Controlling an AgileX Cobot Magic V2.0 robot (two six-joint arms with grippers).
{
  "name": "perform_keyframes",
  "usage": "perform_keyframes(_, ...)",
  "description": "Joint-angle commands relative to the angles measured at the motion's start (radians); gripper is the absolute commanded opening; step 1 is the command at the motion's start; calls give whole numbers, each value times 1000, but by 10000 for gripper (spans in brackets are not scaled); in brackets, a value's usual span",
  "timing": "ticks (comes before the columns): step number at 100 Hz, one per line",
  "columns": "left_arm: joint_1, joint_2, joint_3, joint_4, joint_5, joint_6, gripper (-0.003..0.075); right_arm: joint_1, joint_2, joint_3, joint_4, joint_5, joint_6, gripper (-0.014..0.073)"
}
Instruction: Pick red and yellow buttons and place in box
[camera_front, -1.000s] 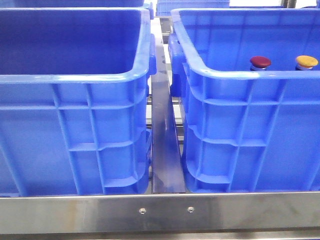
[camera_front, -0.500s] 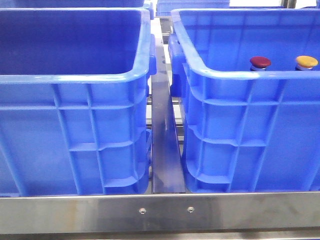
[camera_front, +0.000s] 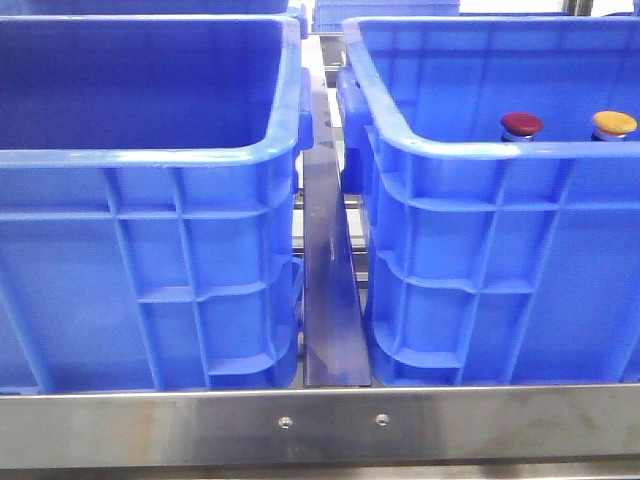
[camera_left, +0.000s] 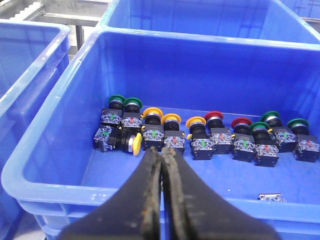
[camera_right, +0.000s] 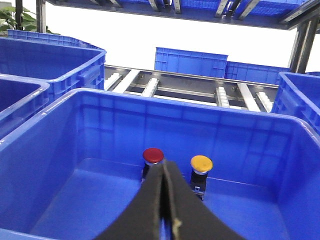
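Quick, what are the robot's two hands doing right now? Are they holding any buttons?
Left hand: closed, holding nothing.
Right hand: closed, holding nothing.

So the red button and the yellow button are both sitting upright inside the right-hand blue box, caps up, side by side but not touching, red on the left. They're out on the box floor, away from its walls. Domed glossy caps, dark bodies underneath.
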Motion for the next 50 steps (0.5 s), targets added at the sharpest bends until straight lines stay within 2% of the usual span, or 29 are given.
perform_keyframes(1,1,14,-26,-5,-85,-8,-19,-7,10,-26,15,-35,-8,-68)
perform_keyframes(50,1,14,-21,-1,-77,-8,-19,-7,10,-26,15,-35,-8,-68)
